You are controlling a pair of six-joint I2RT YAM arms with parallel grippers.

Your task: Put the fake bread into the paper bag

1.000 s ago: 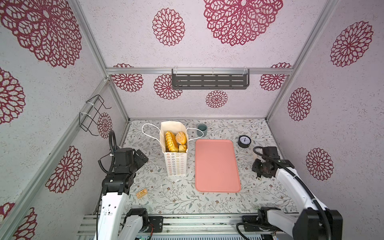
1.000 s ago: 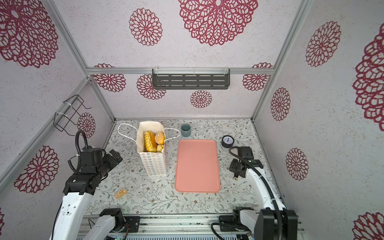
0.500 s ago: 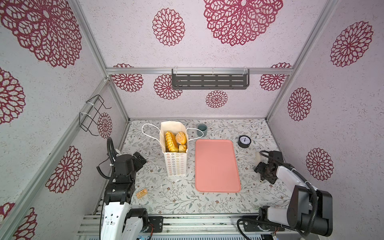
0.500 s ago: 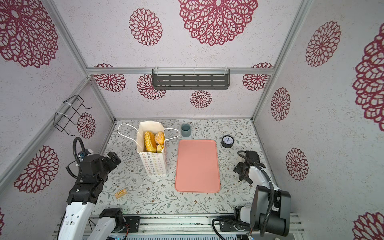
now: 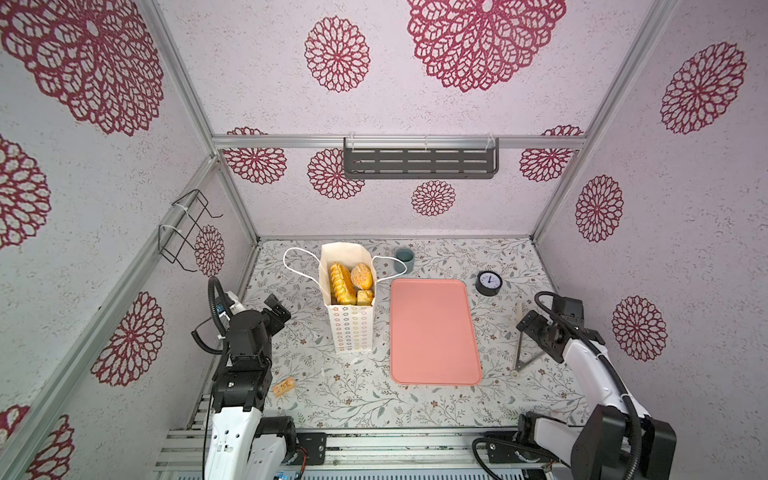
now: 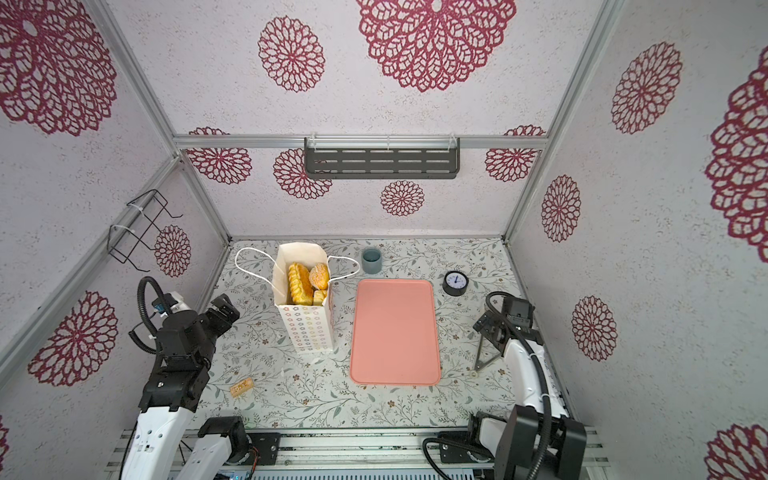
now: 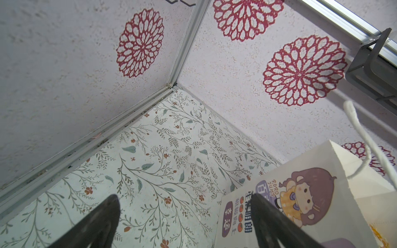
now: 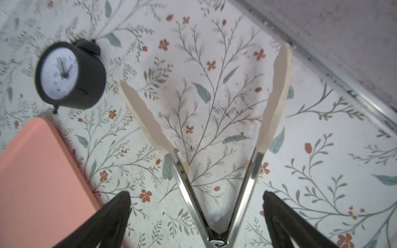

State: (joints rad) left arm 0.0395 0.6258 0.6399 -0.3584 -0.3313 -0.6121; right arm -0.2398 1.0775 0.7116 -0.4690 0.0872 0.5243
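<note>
The paper bag (image 5: 352,330) stands upright left of centre in both top views, its mouth open. Fake bread (image 5: 343,284) fills it: a ridged yellow loaf, a round sugared bun (image 5: 361,276) and a small yellow piece. My left gripper (image 5: 277,312) hovers open and empty to the left of the bag (image 6: 308,332); the left wrist view shows its broad picture side (image 7: 311,193) beside one of the fingers (image 7: 270,223). My right gripper (image 8: 196,193) stands open at the right, straddling steel tongs (image 8: 242,189) without touching them.
A pink tray (image 5: 432,332) lies right of the bag. The tongs (image 5: 524,357) lie spread on the table between the tray and the right wall. A black clock (image 5: 488,283), a grey cup (image 5: 404,260) and a small tan piece (image 5: 284,386) also sit on the table.
My right gripper has opened and the tongs now lie spread on the table under it. The right arm has moved toward the right wall. The left arm shifted slightly.
</note>
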